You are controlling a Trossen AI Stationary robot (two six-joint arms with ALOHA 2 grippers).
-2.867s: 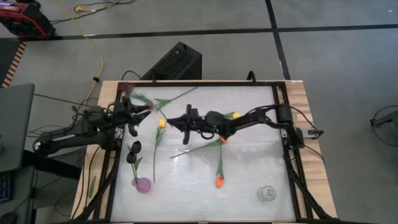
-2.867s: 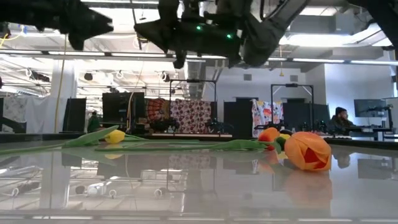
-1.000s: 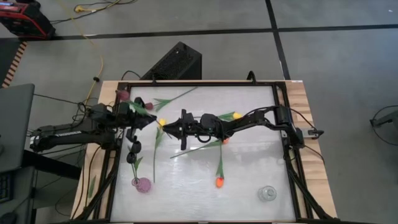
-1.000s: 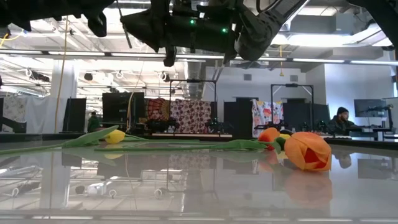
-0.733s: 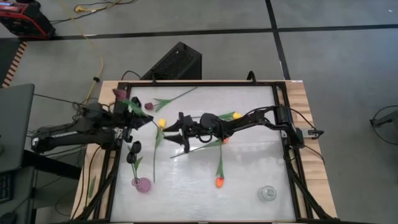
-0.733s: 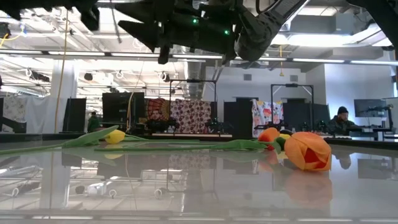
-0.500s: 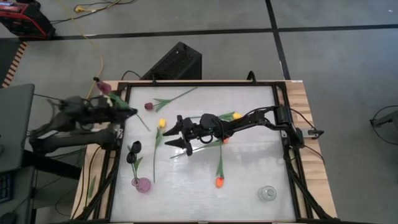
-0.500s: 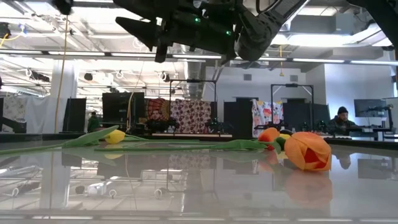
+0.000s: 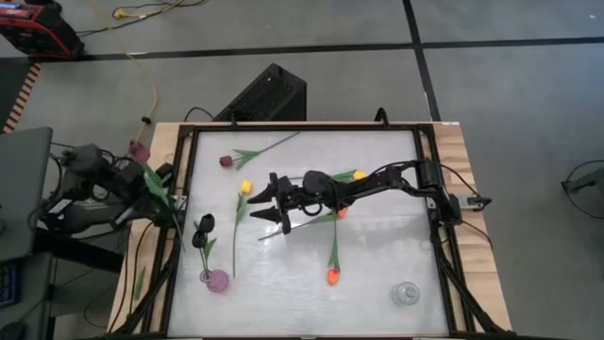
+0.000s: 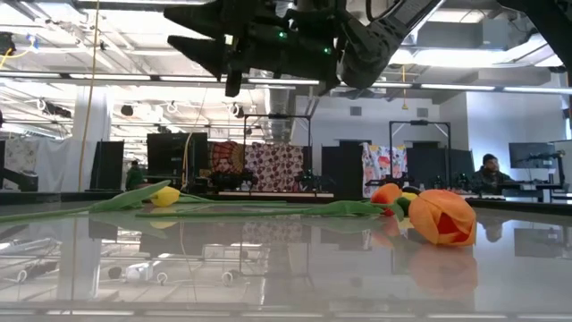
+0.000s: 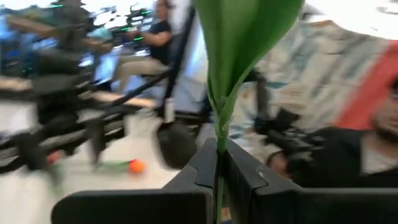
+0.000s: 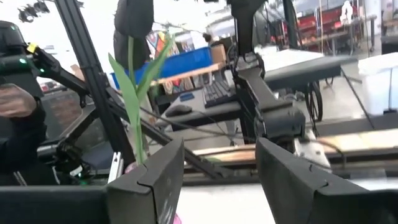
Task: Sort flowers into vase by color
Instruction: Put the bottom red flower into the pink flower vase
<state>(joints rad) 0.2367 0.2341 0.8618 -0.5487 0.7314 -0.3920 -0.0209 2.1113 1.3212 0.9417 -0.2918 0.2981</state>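
Note:
My left gripper (image 9: 130, 172) is out past the table's left edge, shut on a flower with a pink-maroon head (image 9: 139, 151) and a green leaf (image 11: 242, 37). My right gripper (image 9: 265, 202) hovers open above the table's middle left, holding nothing. On the table lie a maroon tulip (image 9: 226, 161), a yellow tulip (image 9: 245, 187), an orange tulip (image 9: 333, 276) and a second yellow tulip (image 9: 359, 175). A purple vase (image 9: 218, 280) at the near left holds dark tulips (image 9: 203, 227). Their stems stick into it. My left gripper pinches the flower's thin green stem (image 11: 219, 163) between its two fingers, just below the leaf. The leaf stands out beyond the fingertips. The flower is lifted clear, off the table's left side.
A clear vase (image 9: 406, 294) stands at the near right. An orange flower head (image 9: 340, 212) lies under the right arm. The black table frame (image 9: 179, 189) runs beside my left gripper. An orange tulip's head lies between the two vases.
My left gripper has swung toward the table's left edge and past it, carrying the flower with it. My right gripper has opened its fingers partway and stayed above the table's middle.

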